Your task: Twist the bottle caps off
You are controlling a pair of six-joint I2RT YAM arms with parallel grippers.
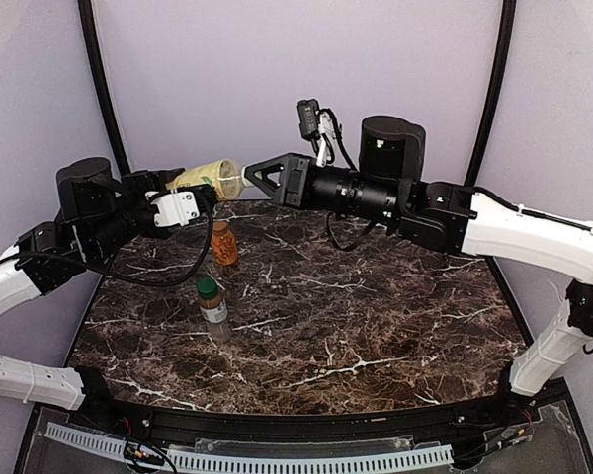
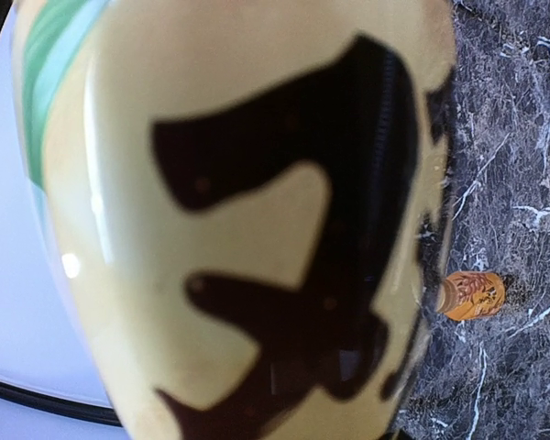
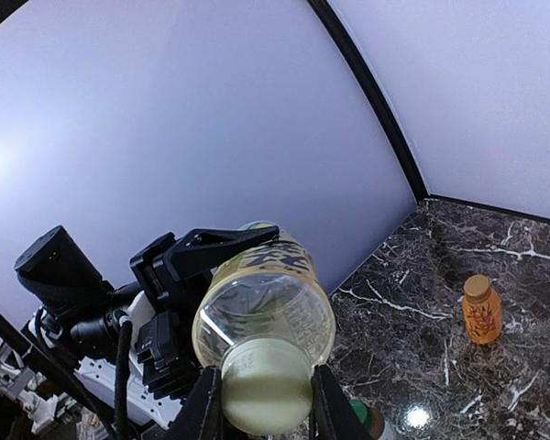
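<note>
Tea bottle: the yellow-green tea bottle (image 3: 268, 307) is up off the table (image 1: 376, 326) at the back left, lying roughly level
Left gripper: your left gripper (image 1: 200, 186) is clamped round the bottle's body, holding it in the air
Cream-white cap: the cream-white cap (image 3: 266, 390) is on the neck, at the end that faces your right arm
Right gripper: your right gripper (image 1: 255, 178) has its two fingers pressed against opposite sides of the cap, closed on it and on nothing else
Axis: the bottle's long axis runs left to right, about in line with the right wrist; the right wrist camera looks straight down it, cap nearest and body behind
What the turn depends on: by my reading, you need the wrist roll to stay on that line, or the cap will bind or slip out
Nearer arm: the right, already on the cap; the left only braces
Other bottles: the orange bottle (image 1: 223, 243) and the clear bottle (image 1: 213, 308) with its dark green cap (image 1: 209, 287) stand upright on the table below, caps on, well apart from both grippers
</note>
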